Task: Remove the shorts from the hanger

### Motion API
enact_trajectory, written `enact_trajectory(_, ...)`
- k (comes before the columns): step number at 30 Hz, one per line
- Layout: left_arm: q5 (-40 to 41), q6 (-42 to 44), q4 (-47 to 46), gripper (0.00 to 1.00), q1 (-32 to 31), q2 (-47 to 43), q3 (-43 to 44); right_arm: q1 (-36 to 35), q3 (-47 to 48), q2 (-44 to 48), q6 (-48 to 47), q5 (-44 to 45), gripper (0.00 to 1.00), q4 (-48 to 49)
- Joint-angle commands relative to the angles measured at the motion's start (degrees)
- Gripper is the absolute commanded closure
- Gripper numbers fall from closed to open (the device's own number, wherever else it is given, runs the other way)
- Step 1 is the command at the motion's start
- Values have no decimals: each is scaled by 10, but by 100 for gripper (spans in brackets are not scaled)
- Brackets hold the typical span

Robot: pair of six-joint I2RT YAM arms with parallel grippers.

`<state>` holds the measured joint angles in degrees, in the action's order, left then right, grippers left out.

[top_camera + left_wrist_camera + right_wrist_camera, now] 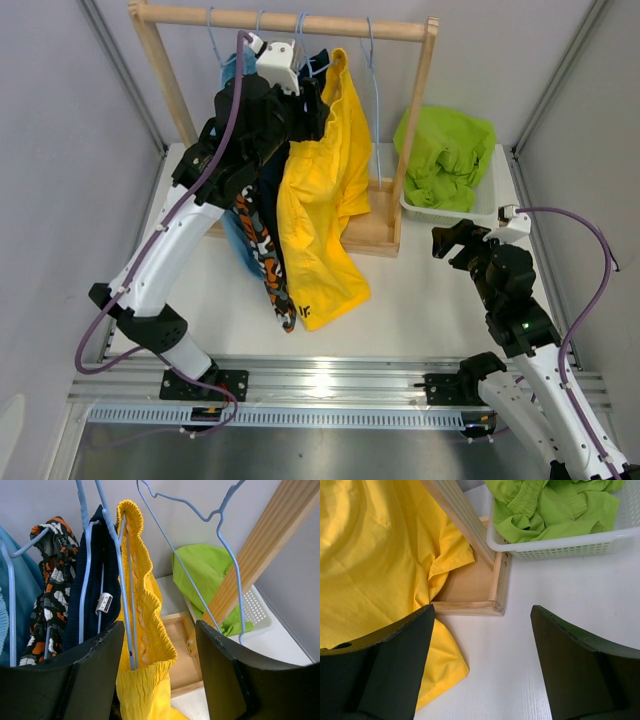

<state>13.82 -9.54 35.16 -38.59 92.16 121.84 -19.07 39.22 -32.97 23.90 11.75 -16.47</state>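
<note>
Yellow shorts hang by their elastic waistband on a blue wire hanger on the wooden rack. Navy shorts, camouflage shorts and light blue shorts hang to their left. My left gripper is raised to the rack. It is open, its jaws on either side of the yellow waistband and the hanger wire. Lime green shorts lie in the white basket. My right gripper is open and empty, held well above the table beside the rack's base.
An empty blue hanger hangs at the rod's right end by the rack's right post. The rack's wooden base lies ahead of my right gripper. The yellow shorts' hem drapes onto the table. The basket stands right of the base.
</note>
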Motion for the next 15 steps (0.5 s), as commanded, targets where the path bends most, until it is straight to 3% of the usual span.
enact_trajectory(1,19,17,-13,35,4,15,12,-2,0,4,-6,6,16,12)
enact_trajectory(15,67,26,-13,35,14,76,16,-3,-5,2,-4,6,16,13)
